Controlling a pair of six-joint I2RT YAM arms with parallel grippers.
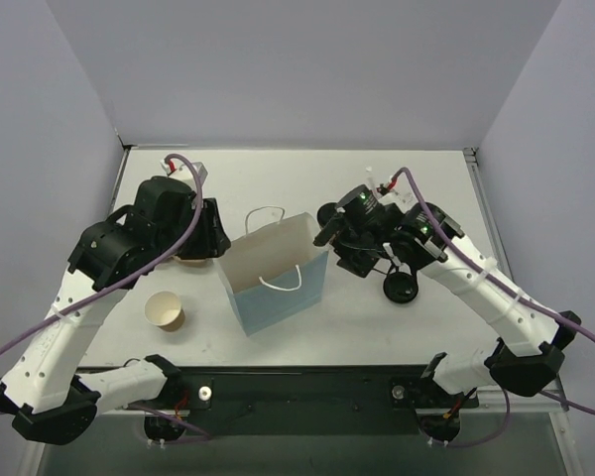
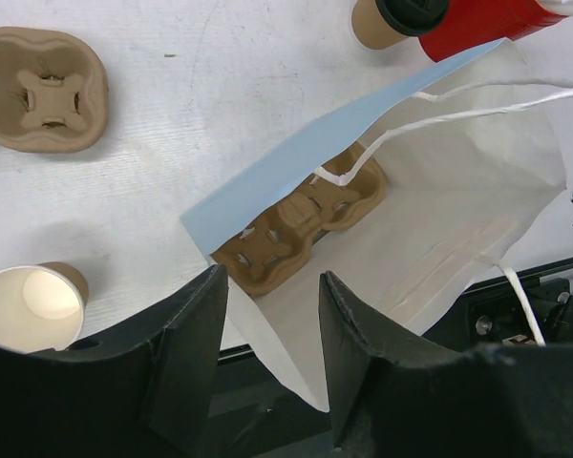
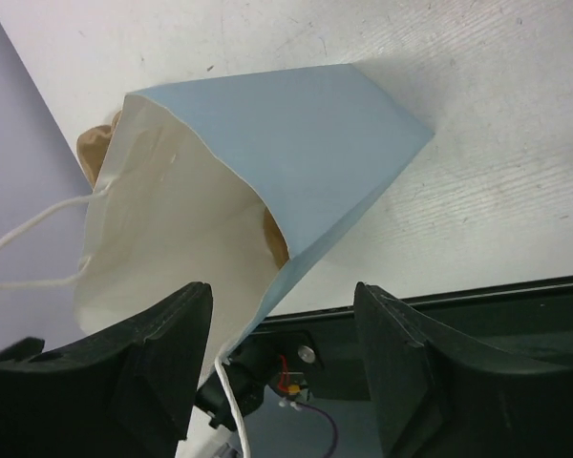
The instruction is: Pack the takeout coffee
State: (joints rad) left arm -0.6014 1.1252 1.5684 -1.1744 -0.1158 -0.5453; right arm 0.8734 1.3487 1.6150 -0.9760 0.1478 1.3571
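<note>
The takeout coffee [image 2: 392, 17], a tan cup with a black lid, stands at the far side of the table beside a red cup [image 2: 487, 17]. In the top view the right arm mostly hides it. The blue paper bag [image 1: 278, 276] stands open in the middle, white inside, with a brown pulp cup carrier [image 2: 301, 229] at its bottom. My left gripper [image 2: 272, 281] is open and empty, just left of the bag's mouth [image 1: 216, 238]. My right gripper [image 3: 282, 291] is open and empty, close to the bag's right side [image 1: 337, 248].
A lidless tan cup [image 1: 165, 310] stands near the front left and also shows in the left wrist view [image 2: 29, 305]. A second pulp carrier [image 2: 43, 91] lies left of the bag. White straws [image 1: 374, 179] stick up behind the right arm. The bag's white cord handles [image 2: 458, 110] hang loose.
</note>
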